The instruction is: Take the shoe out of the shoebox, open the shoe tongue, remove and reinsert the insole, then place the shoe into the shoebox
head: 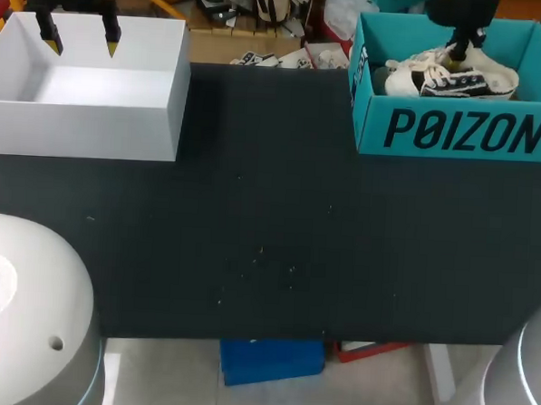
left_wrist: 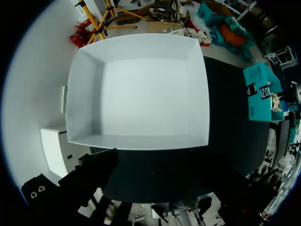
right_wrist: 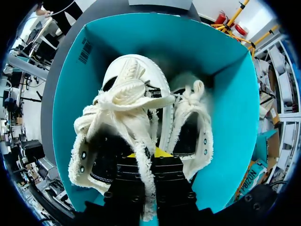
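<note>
Dark tabletop (head: 251,220) is spread across the head view, and two boxes are set along its far edge. The left arm is held at the far left corner, its left gripper (head: 80,40) hanging just over the rim of a white box (head: 84,125). Its yellow tips are seen well apart with nothing between them, so it is open. From the left wrist camera that white box is looked straight down into, and only bare walls and floor are shown. At the far right corner the teal shoebox (head: 456,131) is stood with its printed side facing the robot. The right arm is dropped steeply into it from above. The white shoe (right_wrist: 127,94), frayed at its edges and dark inside, is lying in the shoebox with its toe pointing away from the right gripper (right_wrist: 154,153). What looks like a second shoe (right_wrist: 195,127) is tucked just beside it. The right gripper is pressed down where the two openings meet. Only a sliver of yellow is shown among laces and frayed cloth. A thin part of the shoe is gripped there, between the shut tips. The shoebox walls are closed in on every side of the right arm.
</note>
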